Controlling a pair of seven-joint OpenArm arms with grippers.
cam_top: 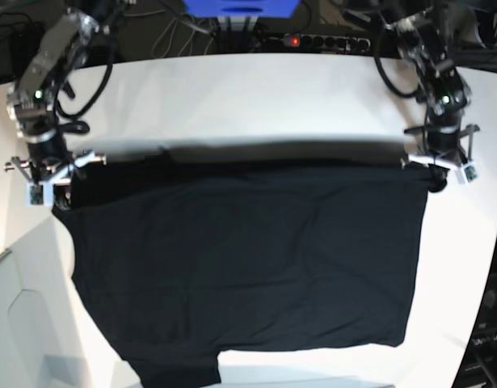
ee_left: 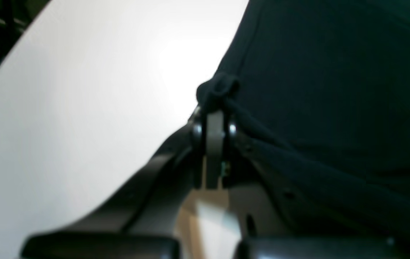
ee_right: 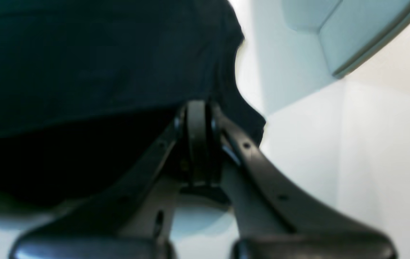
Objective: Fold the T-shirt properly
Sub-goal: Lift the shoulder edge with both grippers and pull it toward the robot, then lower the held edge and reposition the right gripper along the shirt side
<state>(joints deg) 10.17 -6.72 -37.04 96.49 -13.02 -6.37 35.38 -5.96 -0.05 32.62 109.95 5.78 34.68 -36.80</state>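
The far half of the white table [cam_top: 256, 97] lies bare, so a gripper can pass there freely. The black T-shirt [cam_top: 248, 259] covers the near half almost edge to edge. Cables [cam_top: 232, 32] crowd behind the table's far edge.

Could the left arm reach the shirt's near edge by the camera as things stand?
Probably not at once: the left gripper is shut on the T-shirt at its far corner, so it would have to let go first. Nothing but the T-shirt lies on the white table in between.
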